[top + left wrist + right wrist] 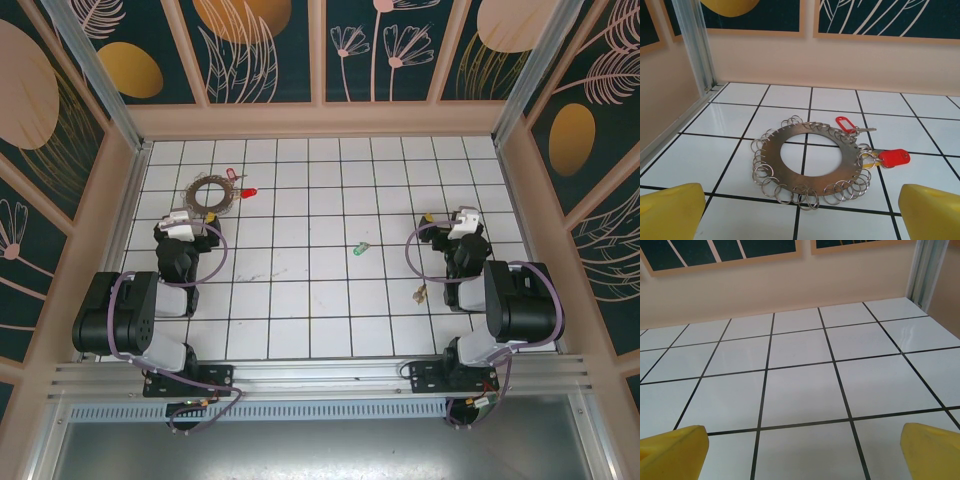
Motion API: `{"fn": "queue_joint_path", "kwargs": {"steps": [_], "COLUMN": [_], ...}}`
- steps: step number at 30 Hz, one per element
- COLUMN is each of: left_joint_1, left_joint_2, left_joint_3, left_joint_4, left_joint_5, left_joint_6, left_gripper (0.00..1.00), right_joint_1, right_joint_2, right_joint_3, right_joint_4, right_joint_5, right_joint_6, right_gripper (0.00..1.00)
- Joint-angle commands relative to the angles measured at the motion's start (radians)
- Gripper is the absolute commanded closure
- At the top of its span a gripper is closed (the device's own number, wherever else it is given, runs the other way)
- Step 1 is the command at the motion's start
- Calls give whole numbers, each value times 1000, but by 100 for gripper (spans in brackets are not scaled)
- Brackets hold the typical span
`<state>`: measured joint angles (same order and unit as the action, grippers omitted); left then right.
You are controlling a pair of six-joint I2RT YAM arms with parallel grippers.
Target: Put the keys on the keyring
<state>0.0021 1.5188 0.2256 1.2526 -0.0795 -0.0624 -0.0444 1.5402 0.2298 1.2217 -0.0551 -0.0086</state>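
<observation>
Keyring (812, 184) lies flat just ahead of the left gripper (800, 215), centred between its wide-open, empty jaws, probably so that arm can steady it. Two red-tagged keys (894, 157) touch its rim ahead and to the right of those jaws. The right gripper (802, 452), jaws equally spread and holding nothing, faces bare tiles (800, 390) with free room, the green key (359, 248) well to its left and the brass key (420, 293) behind it; the side wall (665, 100) crowds only the left jaws' left.

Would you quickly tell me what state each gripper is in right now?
Left gripper: open, holding nothing, facing the keyring.
Right gripper: open, holding nothing.
</observation>
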Motion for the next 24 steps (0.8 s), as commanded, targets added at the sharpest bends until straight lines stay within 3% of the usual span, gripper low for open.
{"fn": "queue_joint_path", "kwargs": {"steps": [1, 8, 12, 16, 20, 24], "left_joint_1": [7, 7, 7, 7, 7, 8], "left_joint_2": [-19, -182, -288, -387, -337, -176], "left_joint_3": [13, -23, -19, 91, 298, 501], "left_joint_4": [-3, -95, -212, -514, -774, -943], "left_joint_5": [51, 16, -13, -240, -130, 99], "left_joint_6": [2, -29, -62, -272, -280, -297], "left_gripper": [1, 1, 1, 1, 1, 1], "right_joint_1": [1, 18, 20, 20, 18, 20], "right_joint_2": [-10, -75, -194, -282, -300, -258], "right_joint_3": [19, 7, 151, 247, 355, 412], "right_joint_4": [-8, -38, -436, -657, -892, -956], "right_joint_5": [-32, -43, -42, -25, 22, -198], "right_joint_6": [9, -16, 21, 117, 378, 404], "right_gripper": [1, 1, 1, 1, 1, 2]}}
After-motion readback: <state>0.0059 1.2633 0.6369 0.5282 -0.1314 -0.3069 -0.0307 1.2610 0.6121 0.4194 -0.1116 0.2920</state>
